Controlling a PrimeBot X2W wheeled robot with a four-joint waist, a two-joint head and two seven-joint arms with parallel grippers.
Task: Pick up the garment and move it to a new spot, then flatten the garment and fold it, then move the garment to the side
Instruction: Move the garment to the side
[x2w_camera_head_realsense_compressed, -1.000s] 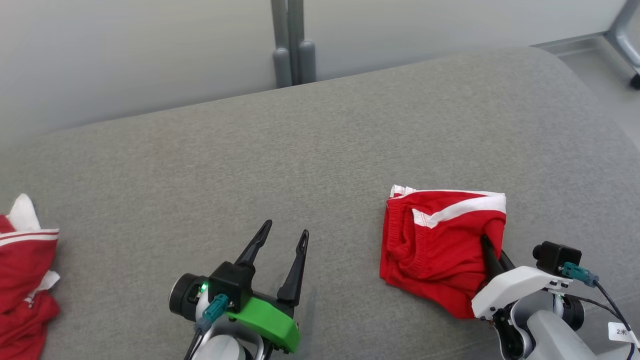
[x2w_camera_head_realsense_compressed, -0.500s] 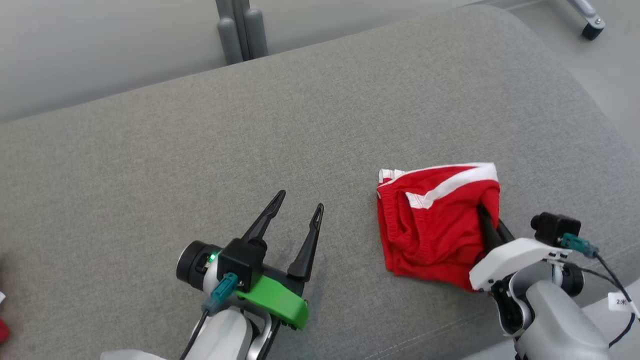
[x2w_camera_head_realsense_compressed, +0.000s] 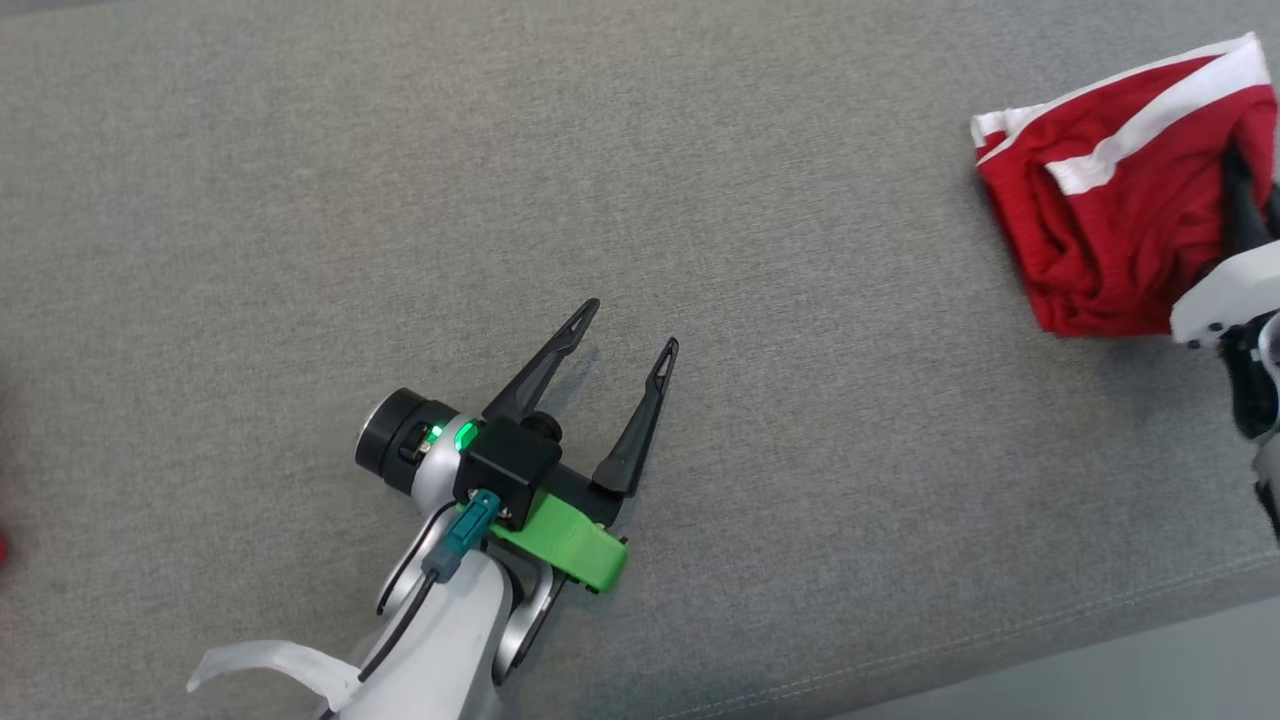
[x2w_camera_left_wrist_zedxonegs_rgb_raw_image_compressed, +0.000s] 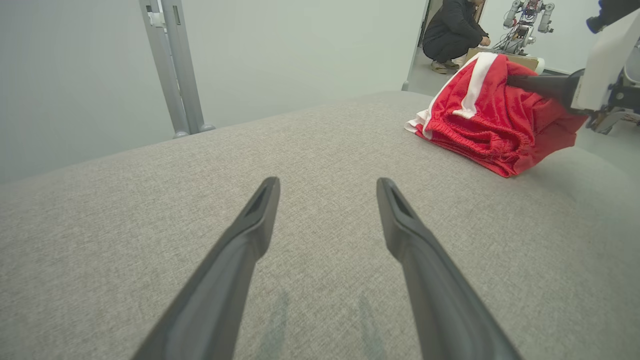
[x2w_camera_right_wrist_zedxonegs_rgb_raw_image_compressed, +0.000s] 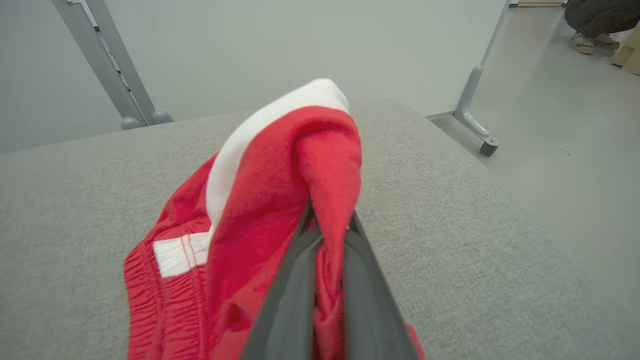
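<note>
The garment (x2w_camera_head_realsense_compressed: 1120, 225) is a folded pair of red shorts with white stripes, at the far right of the head view on the grey cushion (x2w_camera_head_realsense_compressed: 500, 200). My right gripper (x2w_camera_head_realsense_compressed: 1240, 180) is shut on the garment's right edge, lifting a fold of red cloth (x2w_camera_right_wrist_zedxonegs_rgb_raw_image_compressed: 320, 165) that drapes over its fingers (x2w_camera_right_wrist_zedxonegs_rgb_raw_image_compressed: 295, 280). The garment (x2w_camera_left_wrist_zedxonegs_rgb_raw_image_compressed: 490, 120) also shows at the upper right of the left wrist view, with the right gripper's fingers (x2w_camera_left_wrist_zedxonegs_rgb_raw_image_compressed: 540, 85) pinching it. My left gripper (x2w_camera_head_realsense_compressed: 632, 326) hovers open over bare cushion, well left of the garment; its fingers (x2w_camera_left_wrist_zedxonegs_rgb_raw_image_compressed: 245, 240) hold nothing.
Grey metal posts (x2w_camera_left_wrist_zedxonegs_rgb_raw_image_compressed: 172, 65) stand behind the cushion by a pale wall. A wheeled frame leg (x2w_camera_right_wrist_zedxonegs_rgb_raw_image_compressed: 475, 120) stands on the floor to the right. A person (x2w_camera_left_wrist_zedxonegs_rgb_raw_image_compressed: 452, 32) crouches far off beside another robot. The cushion's front seam (x2w_camera_head_realsense_compressed: 950, 650) runs along the bottom right.
The head camera has tilted down and swung a little right, and the garment, carried right by the right arm, now sits at the upper right. The right gripper stays shut on the garment; the left stays open.
</note>
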